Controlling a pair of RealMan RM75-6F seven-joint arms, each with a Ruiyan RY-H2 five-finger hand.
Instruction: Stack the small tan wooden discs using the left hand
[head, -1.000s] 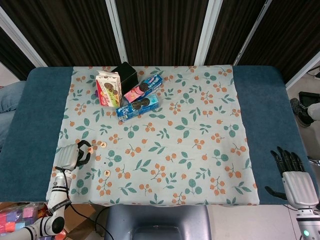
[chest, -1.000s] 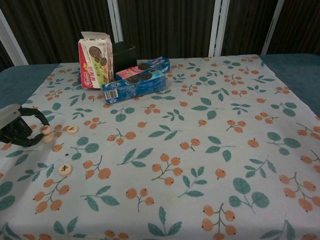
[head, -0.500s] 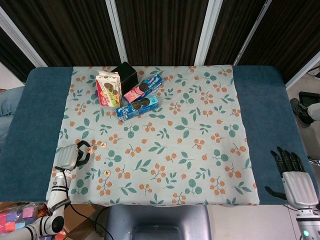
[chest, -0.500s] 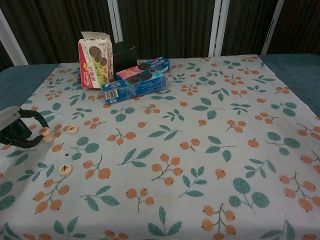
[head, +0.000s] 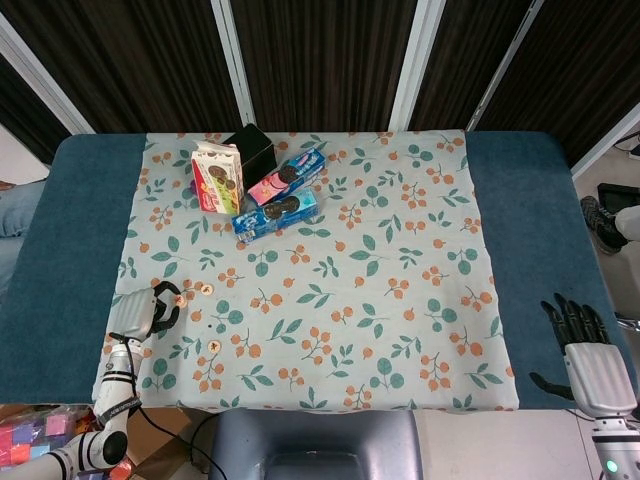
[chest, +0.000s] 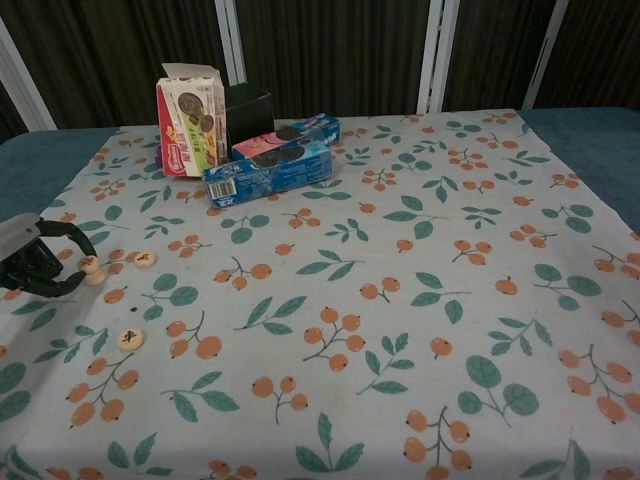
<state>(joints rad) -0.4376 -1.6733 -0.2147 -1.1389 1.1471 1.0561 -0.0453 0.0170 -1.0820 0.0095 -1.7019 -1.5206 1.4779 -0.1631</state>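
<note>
Table (head: 70, 220): blue top, covered mid-span by a floral cloth (head: 400, 250).

Boxes, far left of cloth: white snack box (head: 217, 177) upright; black box (head: 252, 150) behind it; pink biscuit box (head: 288, 176) lying behind a blue biscuit box (head: 274, 213).

Right hand (head: 585, 350): off the cloth at the near right edge of the table, fingers spread, holding nothing.

Left hand (chest: 35, 260): at the near left edge of the cloth, dark fingers (chest: 62, 232) curled, pinching a disc (chest: 89, 264) just above another disc (chest: 96, 277) on the cloth; contact between the two cannot be told.

Third disc (chest: 145, 259): flat on the cloth, just right of the pinched pair.

Fourth disc (chest: 130, 339): flat, nearer the front edge, apart from the rest.
</note>
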